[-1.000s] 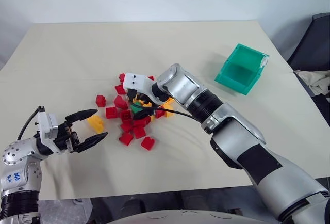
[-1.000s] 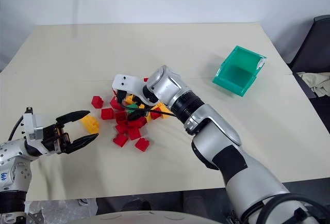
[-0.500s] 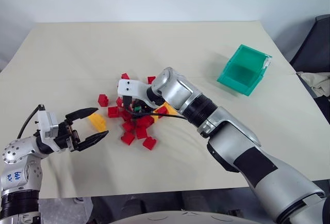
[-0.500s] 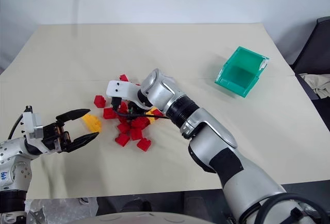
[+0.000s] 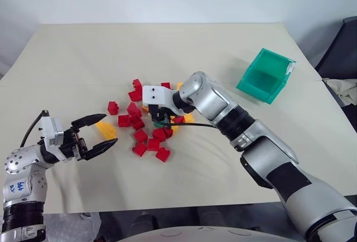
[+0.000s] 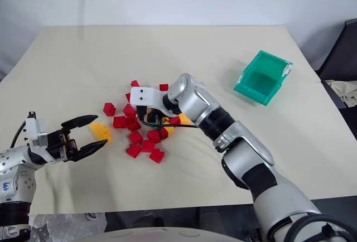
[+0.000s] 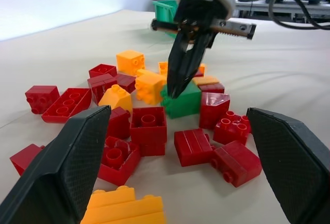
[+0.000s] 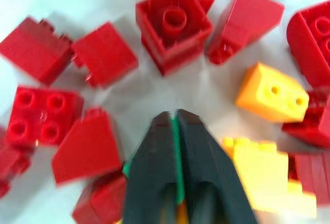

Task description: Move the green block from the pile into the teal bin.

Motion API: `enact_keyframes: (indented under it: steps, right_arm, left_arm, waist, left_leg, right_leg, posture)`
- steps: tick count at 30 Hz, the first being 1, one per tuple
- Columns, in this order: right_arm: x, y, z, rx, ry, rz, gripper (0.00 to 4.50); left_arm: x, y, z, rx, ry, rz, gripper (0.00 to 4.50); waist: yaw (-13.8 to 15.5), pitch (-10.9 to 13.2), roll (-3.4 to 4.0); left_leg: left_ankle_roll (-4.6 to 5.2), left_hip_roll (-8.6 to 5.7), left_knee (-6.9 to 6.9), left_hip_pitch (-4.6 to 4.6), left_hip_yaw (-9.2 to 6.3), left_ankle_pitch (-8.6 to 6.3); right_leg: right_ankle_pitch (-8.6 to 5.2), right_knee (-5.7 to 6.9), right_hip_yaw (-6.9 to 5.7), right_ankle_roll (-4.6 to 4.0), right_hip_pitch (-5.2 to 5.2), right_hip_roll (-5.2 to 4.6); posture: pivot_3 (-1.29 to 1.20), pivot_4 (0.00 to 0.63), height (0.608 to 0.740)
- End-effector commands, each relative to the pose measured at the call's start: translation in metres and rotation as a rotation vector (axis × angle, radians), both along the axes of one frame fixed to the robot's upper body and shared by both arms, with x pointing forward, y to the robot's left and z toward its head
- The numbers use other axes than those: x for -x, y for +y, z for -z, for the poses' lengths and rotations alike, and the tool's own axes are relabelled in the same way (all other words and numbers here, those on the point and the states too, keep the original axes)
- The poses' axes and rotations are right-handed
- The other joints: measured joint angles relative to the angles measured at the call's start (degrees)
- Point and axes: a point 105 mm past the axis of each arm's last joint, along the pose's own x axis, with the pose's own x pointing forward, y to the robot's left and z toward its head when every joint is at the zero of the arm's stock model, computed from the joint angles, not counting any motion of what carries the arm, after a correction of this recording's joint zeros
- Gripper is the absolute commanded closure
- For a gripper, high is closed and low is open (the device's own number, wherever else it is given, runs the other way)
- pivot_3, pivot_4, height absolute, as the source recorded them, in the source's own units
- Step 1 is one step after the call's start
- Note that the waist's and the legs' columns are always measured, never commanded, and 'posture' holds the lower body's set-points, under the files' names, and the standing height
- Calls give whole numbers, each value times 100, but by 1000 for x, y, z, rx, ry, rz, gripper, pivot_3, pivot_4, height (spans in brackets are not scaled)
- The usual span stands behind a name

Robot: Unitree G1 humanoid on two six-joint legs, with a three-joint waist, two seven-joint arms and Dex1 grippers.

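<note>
The green block (image 7: 184,101) lies in the middle of the pile (image 5: 140,136) of red and yellow bricks at the table's centre. My right gripper (image 5: 160,121) reaches down into the pile from the right and is shut, empty, at the green block; a thin green strip shows through the gap between its fingers (image 8: 149,172). My left gripper (image 6: 97,130) hovers open, left of the pile, with a yellow brick (image 5: 105,131) beneath its jaws. The teal bin (image 5: 273,57) stands upright on the table at the far right, its opening facing up.
The beige table (image 5: 83,58) has wide bare areas behind and to the left of the pile. A dark chair (image 5: 341,41) and a pale cloth (image 5: 345,88) sit beyond the table's right edge. Loose red bricks (image 5: 163,154) lie near the front of the pile.
My right gripper went from wide open to shut, empty, at the green block, and shifted slightly right. Several red bricks around it were nudged. The left gripper stayed where it was.
</note>
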Motion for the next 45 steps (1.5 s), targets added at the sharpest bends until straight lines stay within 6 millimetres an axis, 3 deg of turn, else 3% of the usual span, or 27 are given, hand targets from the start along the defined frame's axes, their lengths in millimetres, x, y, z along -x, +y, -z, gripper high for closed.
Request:
enact_keyframes:
  steps: [1, 6, 13, 21, 27, 33, 36, 42, 44, 45]
  right_arm:
    - [5, -2, -5, 11, -27, -23, 2980]
    - [-3, -20, 0, 85, -16, 107, 1295]
    - [-6, -26, 9, 122, 70, 277, 1295]
    - [6, -1, 2, 33, 134, 239, 1295]
    - [3, 6, 6, 10, 157, 272, 1295]
    - [1, 6, 3, -8, 142, 280, 3025]
    - [-1, 0, -12, -80, 114, 278, 3023]
    - [-6, -40, -42, -277, 30, 307, 3023]
    - [-9, -66, -55, -361, -26, 351, 3023]
    - [-17, -93, -64, -410, -93, 441, 3023]
  left_arm:
    - [0, 0, -6, 5, -33, 0, 0]
    - [-1, 0, -6, 6, -31, -2, 0]
    - [-3, 0, -5, 10, -30, 1, 0]
    - [-4, 0, -5, 11, -31, 3, 0]
    - [-4, 0, -5, 11, -32, 1, 0]
    - [-3, -2, -5, 14, -32, 2, 0]
    - [-3, -9, -6, 16, -37, 20, 0]
    - [-8, -43, -16, 15, -56, 102, 0]
    - [-15, -58, -19, 13, -60, 118, 0]
    - [-24, -69, -21, 0, -68, 115, 0]
  waist:
    - [-12, 0, 0]
    - [-6, 0, 0]
    - [-2, -1, -1]
    - [-10, 0, 0]
    - [-10, 0, 0]
    - [-27, 0, 0]
    - [-13, 1, 1]
    - [75, -1, -1]
    - [132, 0, -1]
    - [169, 0, 0]
  left_leg:
    - [0, 2, 0, 1, 0, 0]
    - [0, 6, 0, 2, 0, 0]
    - [1, 1, 0, 8, -1, 1]
    - [0, 0, 0, 5, -1, 1]
    - [1, 1, 0, 5, -1, 1]
    - [1, 3, 0, 6, -2, 1]
    - [1, 5, -1, 4, -2, 1]
    - [7, -18, 0, -4, -9, -1]
    - [16, -28, 0, -4, -7, -3]
    - [21, -33, 0, -4, -5, -3]
  right_leg:
    - [0, 0, 1, 0, -1, 2]
    - [0, 2, 4, 0, -3, 6]
    - [0, 4, 4, 0, 1, 2]
    - [0, 3, 4, 0, -1, 3]
    - [0, 3, 4, 0, -1, 3]
    - [0, 3, 7, 0, -2, 2]
    - [0, 3, 5, 0, -3, 6]
    - [1, -2, -3, 3, -2, -22]
    - [4, -5, -7, 8, -1, -34]
    - [6, -7, -8, 11, -1, -37]
  posture:
    - [0, 150, 740]
    - [0, 150, 740]
    - [0, 150, 740]
    - [0, 150, 740]
    - [0, 150, 740]
    - [0, 150, 740]
    - [0, 150, 740]
    - [0, 150, 740]
    - [0, 150, 740]
    - [0, 150, 740]
